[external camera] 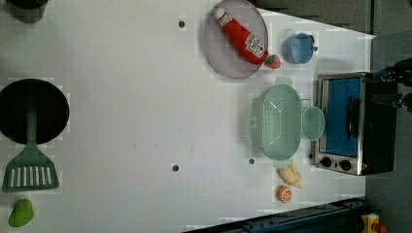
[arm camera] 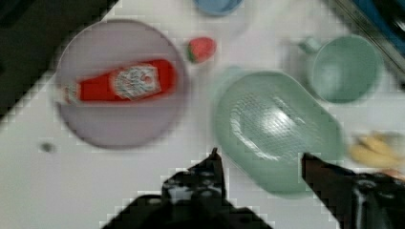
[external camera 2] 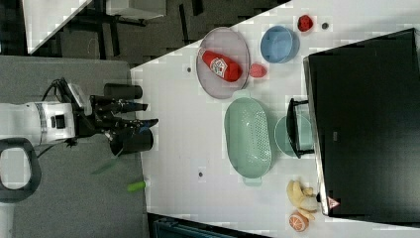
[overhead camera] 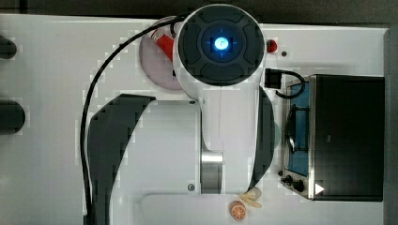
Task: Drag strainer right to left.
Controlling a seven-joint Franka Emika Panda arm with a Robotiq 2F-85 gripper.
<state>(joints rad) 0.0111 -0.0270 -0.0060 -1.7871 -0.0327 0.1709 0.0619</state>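
Approach phase: strainer not yet engaged.

Left view: the strainer [external camera: 278, 122] is resting on the table [external camera: 126, 97], touching the mug [external camera: 313, 123] beside the oven [external camera: 353, 124].
Right view: the gripper [external camera 2: 141, 120] is high above the table, well apart from the strainer.
Wrist view: fingers [arm camera: 211, 164] are standing apart, empty, high above the strainer.

Pale mint-green oval strainer [external camera: 278, 122] sits upright on the white table, perforated bottom showing.
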